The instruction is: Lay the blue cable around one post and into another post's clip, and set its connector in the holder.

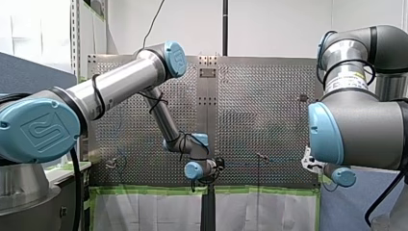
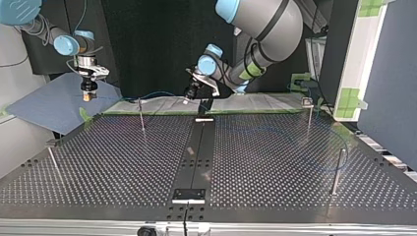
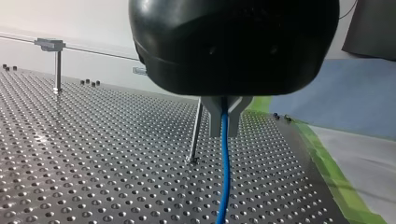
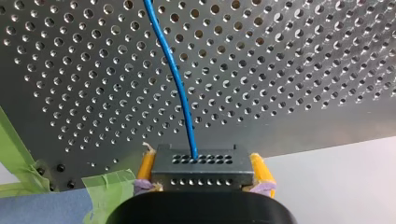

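Grips the grey connector (image 4: 201, 168) tight between the yellow pads (image 4: 261, 170) of my right jaws, out past the desk (image 2: 123, 162) corner at ten o'clock in the top view, with the blue cable (image 4: 180, 88) leading from its holes ahead over the perforations. Pinches that cable in my left jaws, grey fingers (image 3: 215, 116) closed onto it, by the desk's twelve o'clock edge. Lets it drop straight down below the fingers, a thin post (image 3: 195, 135) standing just beside.
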Available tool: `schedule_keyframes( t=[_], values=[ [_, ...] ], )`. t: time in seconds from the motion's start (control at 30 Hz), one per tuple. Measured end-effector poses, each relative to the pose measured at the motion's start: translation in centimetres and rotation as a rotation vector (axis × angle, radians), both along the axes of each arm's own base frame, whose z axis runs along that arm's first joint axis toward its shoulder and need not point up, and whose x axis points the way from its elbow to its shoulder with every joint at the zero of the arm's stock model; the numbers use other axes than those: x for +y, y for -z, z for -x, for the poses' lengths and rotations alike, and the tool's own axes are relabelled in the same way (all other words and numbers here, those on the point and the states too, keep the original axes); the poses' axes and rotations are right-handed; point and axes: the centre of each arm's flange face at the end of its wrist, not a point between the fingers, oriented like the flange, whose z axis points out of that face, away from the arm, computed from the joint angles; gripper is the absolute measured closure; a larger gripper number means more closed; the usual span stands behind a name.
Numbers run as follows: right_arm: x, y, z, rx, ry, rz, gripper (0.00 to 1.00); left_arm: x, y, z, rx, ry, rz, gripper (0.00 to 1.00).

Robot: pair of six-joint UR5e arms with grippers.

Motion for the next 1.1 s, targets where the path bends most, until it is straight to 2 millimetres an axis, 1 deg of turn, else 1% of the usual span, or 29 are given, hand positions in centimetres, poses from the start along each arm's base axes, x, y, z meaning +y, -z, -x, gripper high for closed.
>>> schedule_keyframes(
  t=[0.17, 0.53, 0.73, 1.1],
  values=[
    [-0.2, 0.0, 0.1, -0.001, 0.001, 0.001, 1.00, -0.2, -0.1, -0.9, 0.007, -0.003, 0.023, 1.00],
    [-1.1, -0.5, 0.2, -0.007, 0.002, 0.013, 1.00, 0.1, -1.0, -2.8, 0.016, -0.023, 0.026, 1.00],
    [-1.6, -0.7, 0.2, -0.008, 0.003, 0.012, 1.00, 0.3, -1.2, -3.3, 0.017, -0.027, 0.001, 1.00],
    [-2.1, -0.8, 0.4, -0.008, 0.006, 0.014, 1.00, 0.3, -1.3, -3.4, 0.021, -0.022, -0.039, 1.00]
  ],
)
